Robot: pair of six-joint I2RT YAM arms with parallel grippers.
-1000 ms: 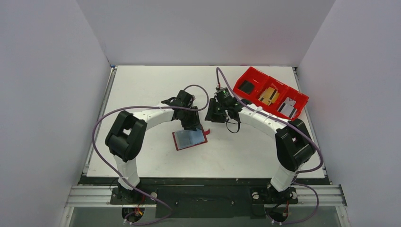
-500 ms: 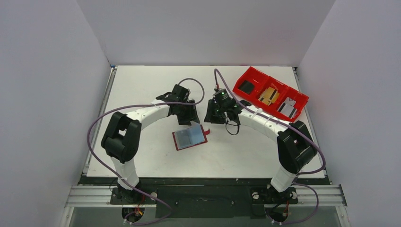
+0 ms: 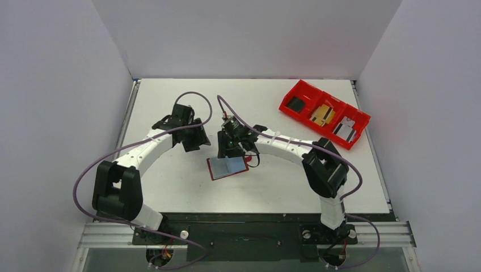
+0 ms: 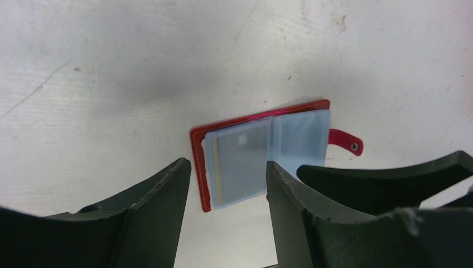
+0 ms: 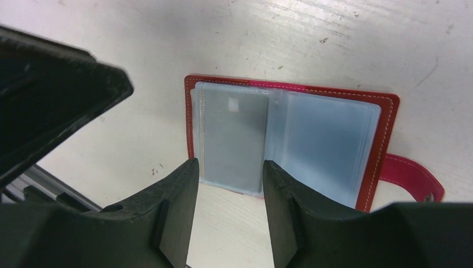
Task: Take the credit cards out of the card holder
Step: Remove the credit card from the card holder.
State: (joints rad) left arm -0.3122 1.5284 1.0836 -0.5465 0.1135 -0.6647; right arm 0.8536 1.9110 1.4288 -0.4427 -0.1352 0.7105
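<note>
The card holder [image 3: 227,168] lies open like a book on the table, dark red with pale blue sleeves [image 4: 298,131] and a snap strap [image 5: 413,173]. One of the credit cards [image 5: 231,134] shows inside its left sleeve, with a yellowish band along one edge [image 4: 218,173]. My right gripper [image 3: 227,152] hovers at the holder's far edge, open. In the right wrist view its fingertips [image 5: 230,163] straddle that card's near edge; I cannot tell whether they touch. My left gripper [image 3: 193,141] stands open and empty [image 4: 227,163], back to the left of the holder.
A bright red three-compartment bin [image 3: 324,113] with dark and tan items sits at the back right. In the left wrist view the right gripper's dark finger [image 4: 390,178] lies close beside the holder. White walls enclose the table on three sides.
The left gripper has opened and drawn back left, away from the holder. The right gripper has swung left and come down over the holder's far edge, opening a little. The holder has stayed put.
</note>
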